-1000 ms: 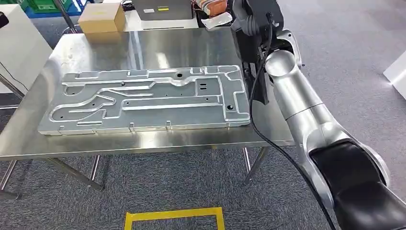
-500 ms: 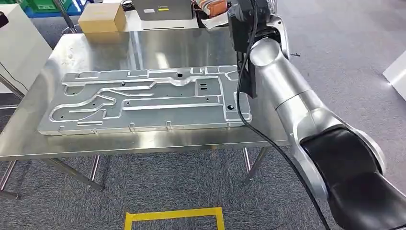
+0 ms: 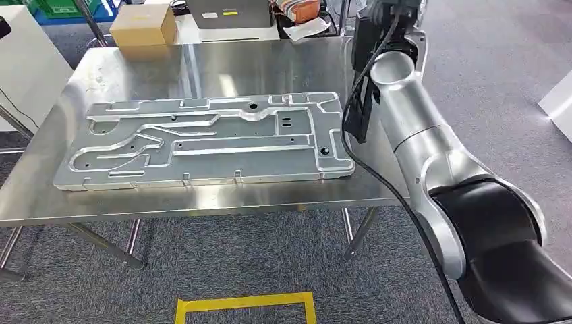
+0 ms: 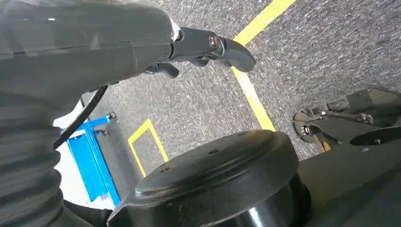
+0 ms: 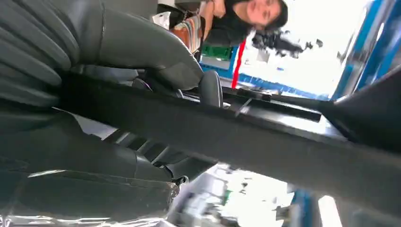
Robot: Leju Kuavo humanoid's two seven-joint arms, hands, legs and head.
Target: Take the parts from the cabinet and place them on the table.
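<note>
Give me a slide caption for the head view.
Machined aluminium plate lying flat on a steel table, the robot's right arm raised beside its right end, cardboard box at the far edge.

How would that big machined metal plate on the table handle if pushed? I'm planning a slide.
The metal plate looks rigid, probably heavy. Lying flat on the polished steel table, it would likely slide, not tip. Its width suggests an off-centre push would turn it.

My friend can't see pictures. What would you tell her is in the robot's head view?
A big flat metal plate with carved grooves lies on a shiny steel table. The robot's silver right arm reaches up at the table's right end, and a cardboard box sits at the far edge.
</note>
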